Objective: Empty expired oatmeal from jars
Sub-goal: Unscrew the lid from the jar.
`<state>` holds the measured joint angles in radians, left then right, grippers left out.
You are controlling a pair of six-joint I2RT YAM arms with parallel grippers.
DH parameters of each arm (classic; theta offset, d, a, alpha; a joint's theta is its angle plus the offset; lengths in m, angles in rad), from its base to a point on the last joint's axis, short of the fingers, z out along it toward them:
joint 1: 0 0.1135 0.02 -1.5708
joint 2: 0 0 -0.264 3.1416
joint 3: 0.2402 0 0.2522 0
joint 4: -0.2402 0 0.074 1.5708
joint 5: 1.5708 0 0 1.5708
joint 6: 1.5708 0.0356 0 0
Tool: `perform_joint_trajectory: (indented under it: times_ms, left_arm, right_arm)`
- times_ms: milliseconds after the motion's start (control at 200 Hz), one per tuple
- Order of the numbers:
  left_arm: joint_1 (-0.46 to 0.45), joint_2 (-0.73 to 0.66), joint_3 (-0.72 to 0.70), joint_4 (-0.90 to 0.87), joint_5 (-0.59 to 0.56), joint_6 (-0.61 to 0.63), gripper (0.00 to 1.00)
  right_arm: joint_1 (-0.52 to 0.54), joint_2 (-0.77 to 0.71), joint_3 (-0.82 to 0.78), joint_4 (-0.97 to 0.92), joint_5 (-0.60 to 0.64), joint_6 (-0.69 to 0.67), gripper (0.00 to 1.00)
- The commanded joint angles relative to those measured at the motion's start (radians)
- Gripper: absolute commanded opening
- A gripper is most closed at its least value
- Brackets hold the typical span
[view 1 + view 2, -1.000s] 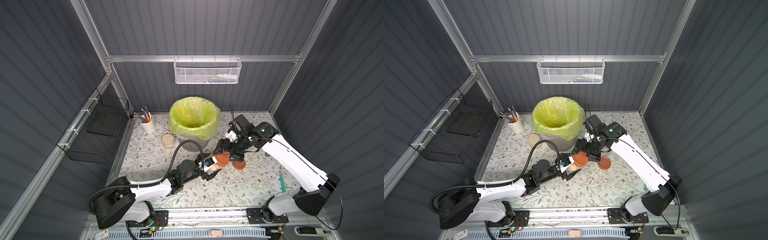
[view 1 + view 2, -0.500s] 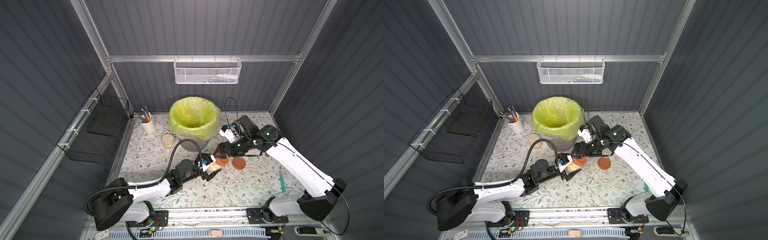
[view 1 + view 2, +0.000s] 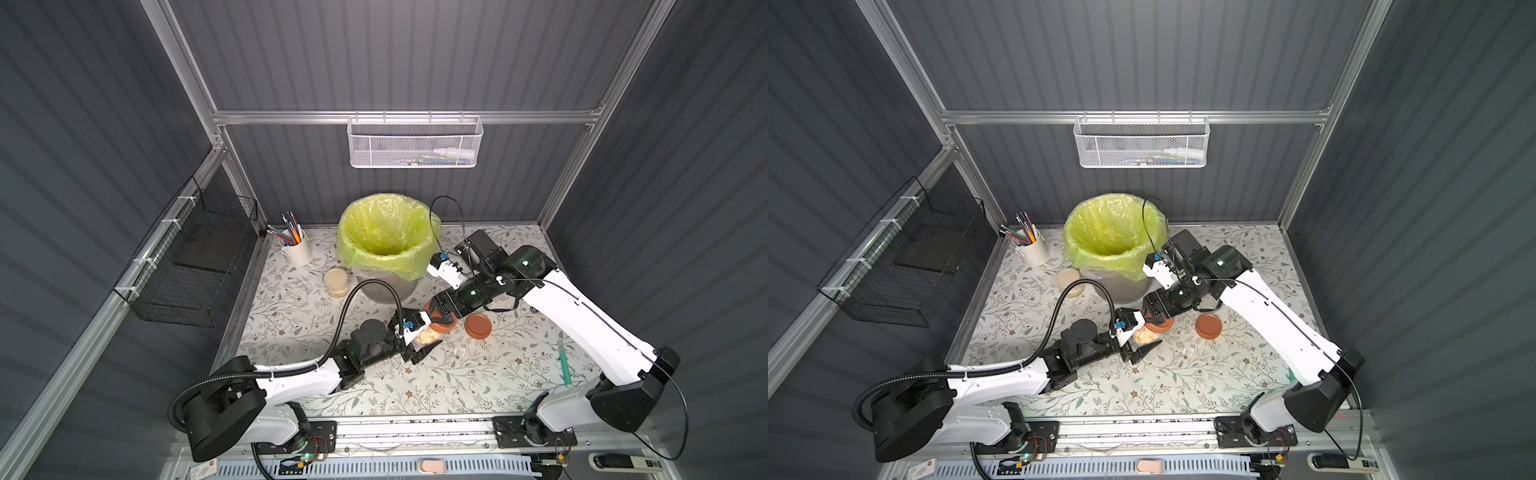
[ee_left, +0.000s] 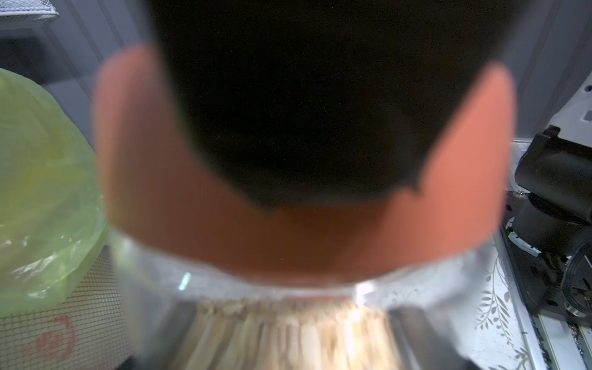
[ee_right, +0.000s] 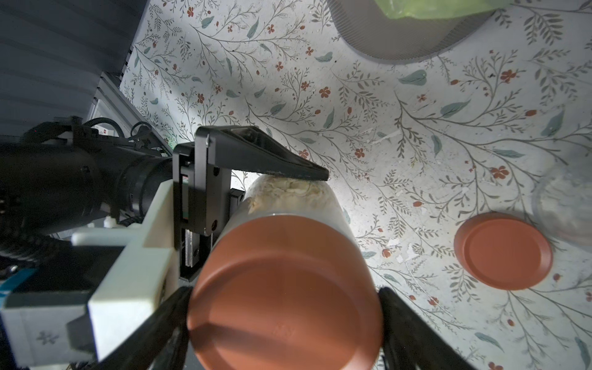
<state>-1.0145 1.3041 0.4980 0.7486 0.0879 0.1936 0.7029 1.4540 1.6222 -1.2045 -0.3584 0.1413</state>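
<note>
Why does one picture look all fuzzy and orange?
Left wrist view: the lid and jar are very close to the camera and blurred. Right wrist view: the same lid is sharp. Both top views: everything looks crisp.

Robot test booth, grey panelled walls (image 3: 395, 62), aluminium frame (image 3: 407, 117), floral tabletop (image 3: 478, 382), lined bin (image 3: 384, 291), pen cup (image 3: 296, 252)

The bin (image 3: 384, 291) stands at the desk's (image 3: 291, 307) back edge, pen cup (image 3: 296, 251) in its back-left corner, lidded jar (image 3: 336, 281) between; second jar (image 3: 428, 336) mid-desk, loose lid (image 3: 478, 326) to its right.
</note>
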Motion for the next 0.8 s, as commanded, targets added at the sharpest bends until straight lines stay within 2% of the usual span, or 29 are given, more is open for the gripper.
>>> perform_joint_trajectory:
  times_ms: [0,255,640,795]
  left_arm:
    - [-0.007,-0.059,0.038,0.176,0.041,-0.011,0.17]
    - [-0.007,-0.084,0.034,0.194,0.046,-0.030,0.16]
    - [-0.007,-0.086,0.037,0.218,0.068,-0.064,0.16]
    - [-0.007,-0.083,0.040,0.227,0.076,-0.075,0.16]
  right_arm:
    - [0.061,0.020,0.000,-0.018,-0.039,-0.083,0.70]
    - [0.074,0.005,-0.015,-0.040,-0.013,-0.171,0.73]
    - [0.075,-0.041,-0.053,-0.003,-0.087,-0.256,0.79]
    - [0.075,-0.038,-0.056,-0.015,-0.076,-0.278,0.82]
